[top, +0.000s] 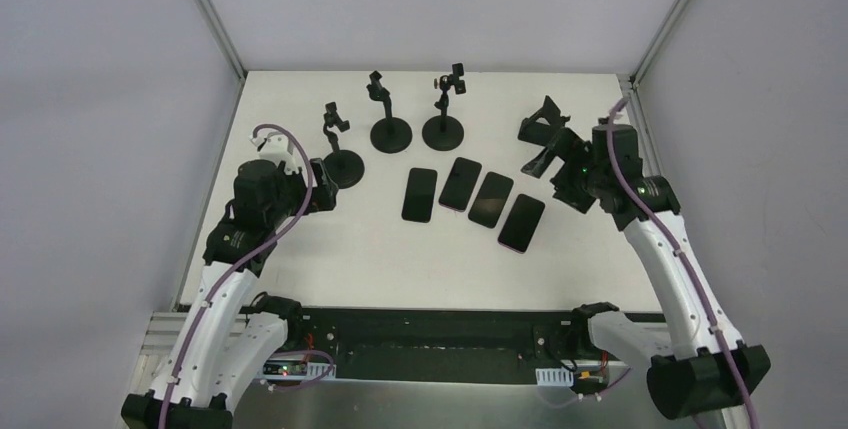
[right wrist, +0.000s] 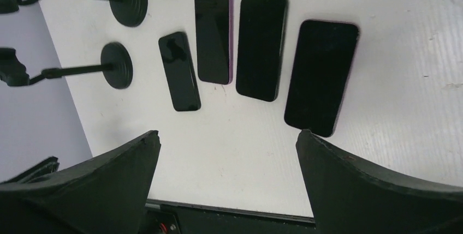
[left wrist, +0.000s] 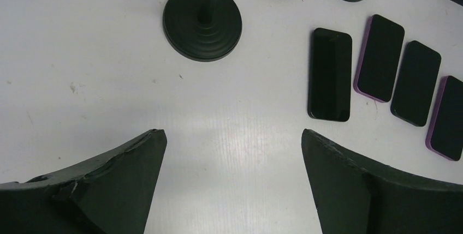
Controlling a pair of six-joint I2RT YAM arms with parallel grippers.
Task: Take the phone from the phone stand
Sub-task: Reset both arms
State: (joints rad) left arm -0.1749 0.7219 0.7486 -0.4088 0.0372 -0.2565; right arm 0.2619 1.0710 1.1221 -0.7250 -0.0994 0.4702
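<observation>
Four dark phones [top: 491,199] lie flat in a slanted row in the middle of the white desk [top: 400,259], in front of three round-based phone stands [top: 390,135]. The left arm's fingers [left wrist: 125,179] and the right arm's fingers [right wrist: 355,185] are spread wide, holding nothing.

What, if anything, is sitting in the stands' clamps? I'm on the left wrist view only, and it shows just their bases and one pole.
Observer: Nothing. From above, the left stand, middle stand and right stand all have empty clamps.
Operator: And where is the right gripper? I can't see it at all.
Observer: The right gripper is open and holds nothing. It hangs off to the right of the row of four phones.
</observation>
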